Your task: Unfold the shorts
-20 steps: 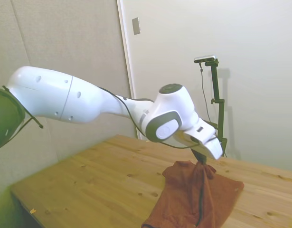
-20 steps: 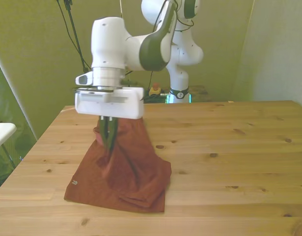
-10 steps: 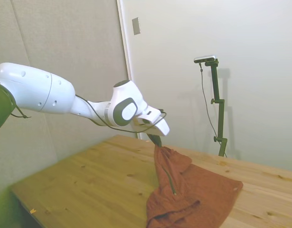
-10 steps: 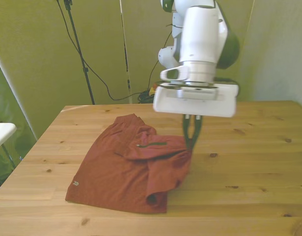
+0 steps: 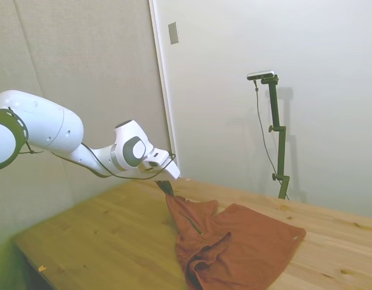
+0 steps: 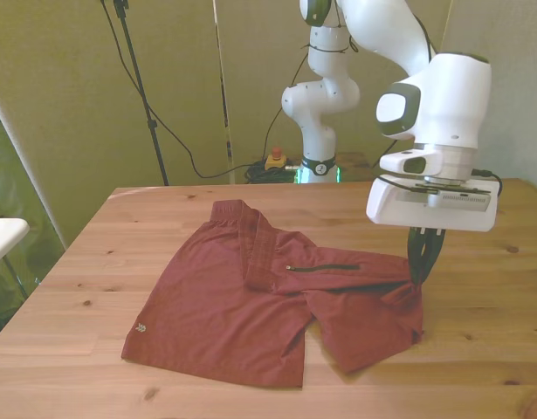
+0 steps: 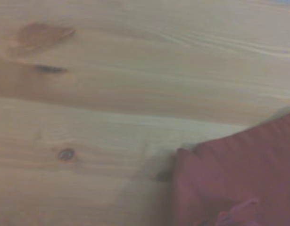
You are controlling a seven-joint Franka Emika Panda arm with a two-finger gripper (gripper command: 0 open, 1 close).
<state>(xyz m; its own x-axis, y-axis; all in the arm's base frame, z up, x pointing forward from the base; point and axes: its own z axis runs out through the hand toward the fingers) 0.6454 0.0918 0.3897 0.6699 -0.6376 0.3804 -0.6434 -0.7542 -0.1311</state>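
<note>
Pinching shorts [image 6: 251, 301] corner, hand [image 6: 422, 278] low over bare wooden table [image 6: 478, 288] at front view's right

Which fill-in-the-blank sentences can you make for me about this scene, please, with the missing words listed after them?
1. The rust-orange fabric shorts lie on a table made of ______.
2. The white robot arm's hand is shut on a ______ of the shorts, at the front view's right.
3. A thin dark zipper line runs across the ______ flap of the shorts.
4. The small light tag sits near the shorts' corner at the front view's ______.

Missing words: wood; corner; folded-over; left
</note>
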